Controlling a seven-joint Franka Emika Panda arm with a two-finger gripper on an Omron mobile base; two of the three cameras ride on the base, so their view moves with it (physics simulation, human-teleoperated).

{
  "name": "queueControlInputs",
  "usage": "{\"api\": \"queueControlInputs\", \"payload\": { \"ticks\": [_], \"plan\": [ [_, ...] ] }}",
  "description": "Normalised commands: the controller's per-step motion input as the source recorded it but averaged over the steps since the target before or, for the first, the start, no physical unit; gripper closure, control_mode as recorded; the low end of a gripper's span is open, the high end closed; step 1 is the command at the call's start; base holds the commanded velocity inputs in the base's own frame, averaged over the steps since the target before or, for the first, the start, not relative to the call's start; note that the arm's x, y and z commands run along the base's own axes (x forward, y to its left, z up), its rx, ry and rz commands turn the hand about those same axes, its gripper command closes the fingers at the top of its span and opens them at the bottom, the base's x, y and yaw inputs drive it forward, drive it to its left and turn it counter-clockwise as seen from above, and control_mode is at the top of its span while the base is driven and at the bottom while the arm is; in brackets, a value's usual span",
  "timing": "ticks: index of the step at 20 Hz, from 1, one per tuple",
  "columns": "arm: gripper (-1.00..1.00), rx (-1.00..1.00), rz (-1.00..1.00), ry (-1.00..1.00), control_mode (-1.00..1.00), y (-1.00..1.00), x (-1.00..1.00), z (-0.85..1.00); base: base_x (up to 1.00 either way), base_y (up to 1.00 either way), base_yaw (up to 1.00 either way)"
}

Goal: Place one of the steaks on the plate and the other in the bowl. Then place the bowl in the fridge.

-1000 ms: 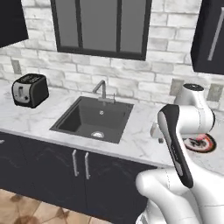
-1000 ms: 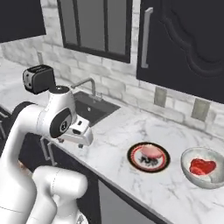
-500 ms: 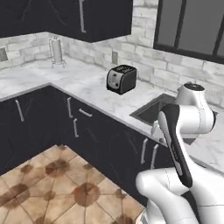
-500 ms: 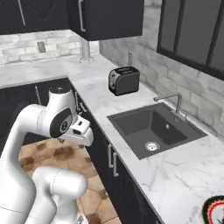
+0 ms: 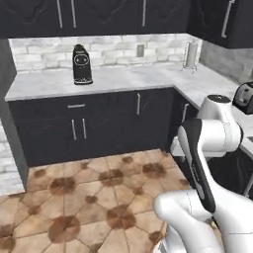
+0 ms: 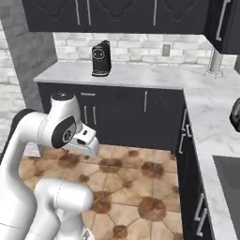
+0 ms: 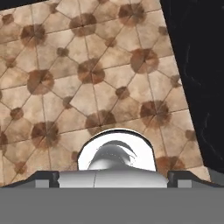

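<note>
Currently the hand (image 7: 113, 175) is spread wide, holding nothing — tiled floor (image 7: 87, 78) directly beneath, dark cabinets (image 7: 197, 65) beside it.

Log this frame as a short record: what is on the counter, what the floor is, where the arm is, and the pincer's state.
counter: grey marble, L-shaped, over dark cabinets
on counter: black coffee machine; paper-towel holder; toaster at the right edge
floor: brown tiles
arm: folded over the base, elbow raised
pincer: open, nothing held, looking down at the floor
</note>
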Motion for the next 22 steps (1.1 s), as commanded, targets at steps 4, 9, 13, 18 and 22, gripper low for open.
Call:
{"api": "queueControlInputs", "payload": {
  "ticks": [4, 9, 13, 18, 22],
  "plan": [
    [-1.00, 0.00, 0.00, 0.00, 1.00, 0.00, 0.00, 0.00, 0.00, 0.13, 0.95],
    [-1.00, 0.00, 0.00, 0.00, 1.00, 0.00, 0.00, 0.00, 0.12, 0.23, 0.90],
    [-1.00, 0.00, 0.00, 0.00, 1.00, 0.00, 0.00, 0.00, 0.28, 0.02, 0.86],
    [-1.00, 0.00, 0.00, 0.00, 1.00, 0.00, 0.00, 0.00, 0.03, 0.06, 0.80],
    [-1.00, 0.00, 0.00, 0.00, 1.00, 0.00, 0.00, 0.00, 0.00, 0.25, 0.89]
  ]
}}
